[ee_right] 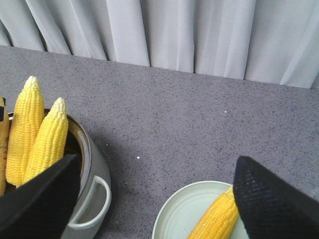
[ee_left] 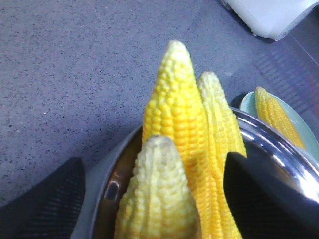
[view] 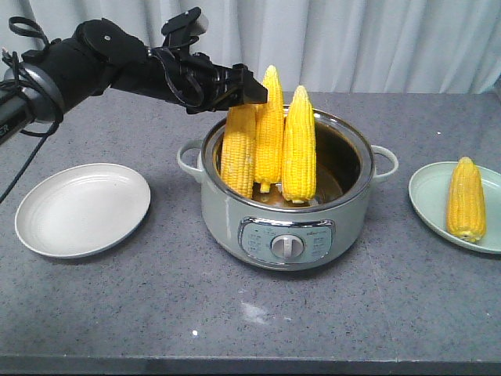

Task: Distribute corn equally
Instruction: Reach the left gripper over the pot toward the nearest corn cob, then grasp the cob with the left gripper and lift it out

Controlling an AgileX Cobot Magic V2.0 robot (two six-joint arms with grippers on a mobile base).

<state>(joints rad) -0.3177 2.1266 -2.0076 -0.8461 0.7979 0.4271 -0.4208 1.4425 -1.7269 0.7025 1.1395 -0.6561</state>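
you are at the pick. three cobs of the corn (view: 270,133) stand upright in the pot (view: 344,211), tips up and pressed close together. the fourth cob (view: 465,200) lies on the green plate (view: 429,192), right of the pot. the white plate (view: 82,207), left of the pot, carries no cob.

your left pincer (view: 252,92) hangs over the pot's left side. it is open, with its fingers (ee_left: 45,204) either side of the leftmost cob (view: 239,153) near its tip. the wrist view shows no contact yet. your right pincer (ee_right: 157,159) is open too and grips nothing. it hovers over the counter (view: 376,313) between pot and green plate.

an even split looks like two cobs per plate, so this cob likely belongs on the white plate. i judge you need to drop lower first, since the tip tapers and a grip there may slide off. close on the thicker part and lift straight up past the rim. watch the neighbours, which may tip once their support goes.
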